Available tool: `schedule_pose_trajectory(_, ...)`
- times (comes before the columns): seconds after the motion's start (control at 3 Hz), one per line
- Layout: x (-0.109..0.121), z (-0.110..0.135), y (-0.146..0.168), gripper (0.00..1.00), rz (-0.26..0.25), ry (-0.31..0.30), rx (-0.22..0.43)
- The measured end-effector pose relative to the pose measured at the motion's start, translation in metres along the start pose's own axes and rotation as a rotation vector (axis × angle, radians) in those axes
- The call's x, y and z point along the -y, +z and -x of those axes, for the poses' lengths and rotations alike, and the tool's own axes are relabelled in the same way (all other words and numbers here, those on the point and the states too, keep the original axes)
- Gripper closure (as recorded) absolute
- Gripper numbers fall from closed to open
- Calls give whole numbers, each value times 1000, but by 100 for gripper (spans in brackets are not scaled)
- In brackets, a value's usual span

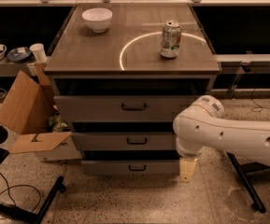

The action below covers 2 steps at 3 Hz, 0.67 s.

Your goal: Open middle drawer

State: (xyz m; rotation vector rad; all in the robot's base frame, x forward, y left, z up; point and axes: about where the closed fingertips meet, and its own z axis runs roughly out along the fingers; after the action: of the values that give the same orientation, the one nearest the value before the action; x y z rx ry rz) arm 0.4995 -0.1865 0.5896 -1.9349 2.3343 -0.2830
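The grey three-drawer cabinet (64,69) stands in the middle of the camera view. The middle drawer (102,142) has a low flat front with a small dark handle (137,141) at centre and looks shut or nearly shut. The taller top drawer (88,108) is above it and the lowest drawer (106,167) below. My gripper (186,170) hangs from the white arm (228,134), pointing down at the right end of the lowest drawer's front, to the right of and below the middle handle. It holds nothing.
A white bowl (97,19) and a drinks can (171,39) stand on the cabinet top. An open cardboard box (27,111) sits on the floor at the left. A black stand leg (244,183) crosses the floor at the right, and cables lie at the lower left.
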Motion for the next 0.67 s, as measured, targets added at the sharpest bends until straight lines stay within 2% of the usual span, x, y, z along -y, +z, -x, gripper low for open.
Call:
schedule_pose_trajectory(0.33, 0, 0, 0, 0, 0, 0, 0)
schedule_pose_trajectory(0.67, 9, 14, 31, 0, -17, -25, 25)
